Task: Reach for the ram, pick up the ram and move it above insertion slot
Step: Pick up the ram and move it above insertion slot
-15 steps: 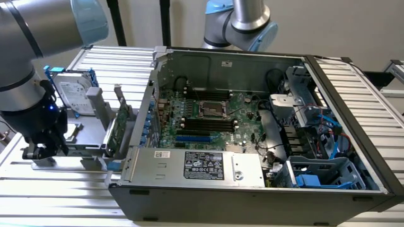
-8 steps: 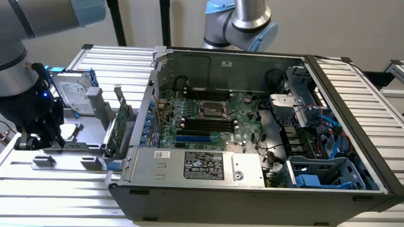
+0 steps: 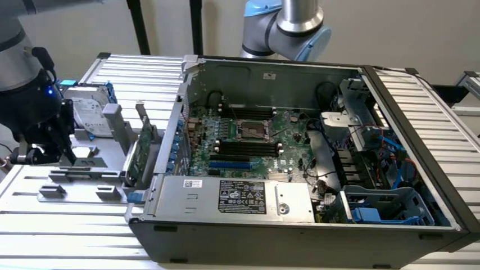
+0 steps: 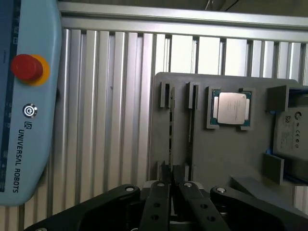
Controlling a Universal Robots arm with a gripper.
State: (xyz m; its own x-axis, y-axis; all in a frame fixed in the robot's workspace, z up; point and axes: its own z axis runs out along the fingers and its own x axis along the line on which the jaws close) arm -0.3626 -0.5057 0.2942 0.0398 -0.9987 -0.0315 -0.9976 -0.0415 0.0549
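The ram (image 4: 171, 127) is a thin dark-green stick seen edge-on, held above the grey holder plate (image 4: 226, 154). My gripper (image 4: 174, 185) has the ram in its grasp. Its black fingers (image 4: 159, 202) are drawn almost together and the ram is pinched between them. In the exterior view the gripper (image 3: 37, 160) hangs over the holder plate (image 3: 82, 183) at that view's left, beside the open computer case. The insertion slot (image 3: 244, 147) is one of several parallel black sockets on the motherboard, far from the gripper.
A processor chip (image 4: 232, 108) and a silver hard drive (image 3: 94, 115) sit on the holder plate, and a green expansion card (image 3: 143, 152) stands upright next to the case wall (image 3: 176, 129). A blue pendant with a red stop button (image 4: 26, 67) lies on the ribbed table. A second arm's base (image 3: 289, 28) stands behind the case.
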